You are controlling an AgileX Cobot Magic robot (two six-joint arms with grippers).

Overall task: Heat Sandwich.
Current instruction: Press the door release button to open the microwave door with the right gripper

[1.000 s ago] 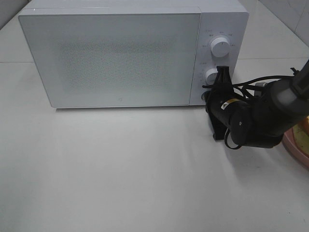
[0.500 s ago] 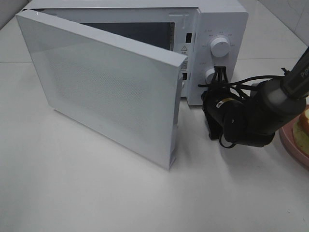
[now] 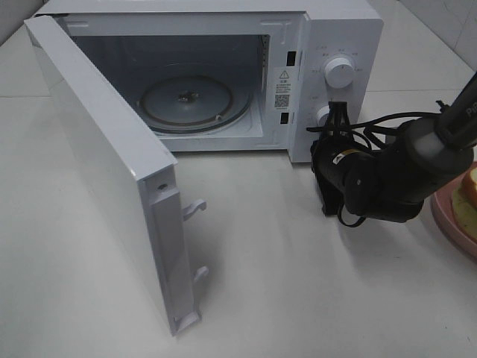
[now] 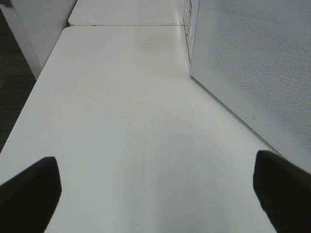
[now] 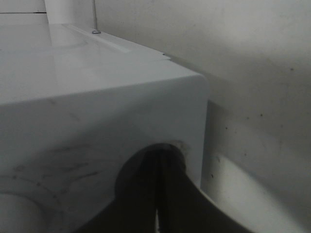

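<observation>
Only the high view shows the sandwich [image 3: 471, 190]; left gripper [image 4: 155, 194] gapes wide, right gripper [image 3: 339, 113] pinched closed.

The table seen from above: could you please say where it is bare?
Bare: the table between the open microwave door and the right gripper; also the glass turntable. Crowded: right side, with that gripper at the lower knob and the pink plate.
</observation>
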